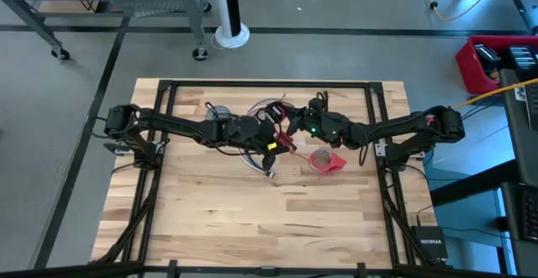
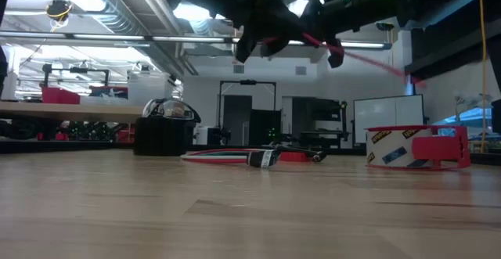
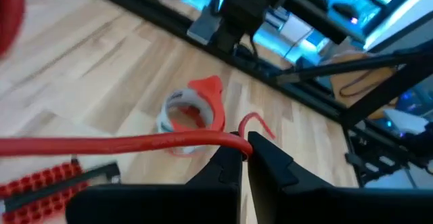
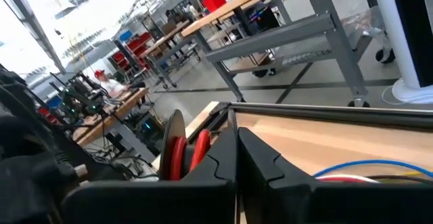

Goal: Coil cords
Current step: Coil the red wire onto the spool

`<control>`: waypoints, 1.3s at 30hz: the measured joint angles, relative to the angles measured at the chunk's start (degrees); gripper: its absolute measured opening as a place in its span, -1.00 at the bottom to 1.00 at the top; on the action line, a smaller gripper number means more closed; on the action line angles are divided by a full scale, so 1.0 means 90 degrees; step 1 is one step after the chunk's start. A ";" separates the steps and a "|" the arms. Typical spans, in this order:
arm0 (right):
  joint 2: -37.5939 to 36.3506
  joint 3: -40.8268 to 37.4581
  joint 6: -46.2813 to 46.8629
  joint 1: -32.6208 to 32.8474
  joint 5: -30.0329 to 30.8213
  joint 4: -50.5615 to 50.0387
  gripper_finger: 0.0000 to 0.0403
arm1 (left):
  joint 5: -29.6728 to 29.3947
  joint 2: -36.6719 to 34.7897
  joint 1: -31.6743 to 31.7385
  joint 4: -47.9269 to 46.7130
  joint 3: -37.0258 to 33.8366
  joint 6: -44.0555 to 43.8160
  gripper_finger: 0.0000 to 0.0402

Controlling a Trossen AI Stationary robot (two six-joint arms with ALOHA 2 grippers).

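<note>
Red cord (image 3: 135, 143) stretched taut above the counter (image 1: 252, 219), pinched by the left claw (image 3: 247, 158) near its curled free end. Right claw (image 4: 235, 158) pressed together just beside, near the counter's middle, nothing visibly held. Striped wire bundle (image 2: 235, 156) with plug end lying flat on the pale wood. Red tape roll (image 1: 326, 160) near it. Black frame along the edges; workshop benches and shelving beyond.

Overhead, table-level, two wrist-mounted views.
</note>
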 joint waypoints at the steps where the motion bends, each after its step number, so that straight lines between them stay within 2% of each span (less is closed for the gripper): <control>1: 0.0000 0.0000 0.0002 0.0000 -0.0002 -0.0073 -1.00 | 0.0053 0.0017 0.0002 0.0030 0.0000 0.0003 -1.00; 11: 0.0000 0.0000 0.0022 0.0000 -0.0500 -0.0826 -1.00 | 0.0885 0.0029 0.0192 0.0443 0.0005 0.0077 -1.00; 22: 0.0000 0.0000 0.0019 0.0000 -0.1291 -0.1350 -1.00 | 0.2176 0.0026 0.0489 0.0516 0.0005 0.0000 -1.00; 32: 0.0000 -0.0002 0.0005 0.0000 -0.1957 -0.1871 -1.00 | 0.2346 0.0012 0.0744 0.0247 0.0005 -0.0384 -1.00; 39: 0.0000 -0.0002 0.0000 0.0005 -0.2819 -0.1924 -1.00 | 0.2339 0.0012 0.0831 -0.0177 0.0007 -0.0477 -1.00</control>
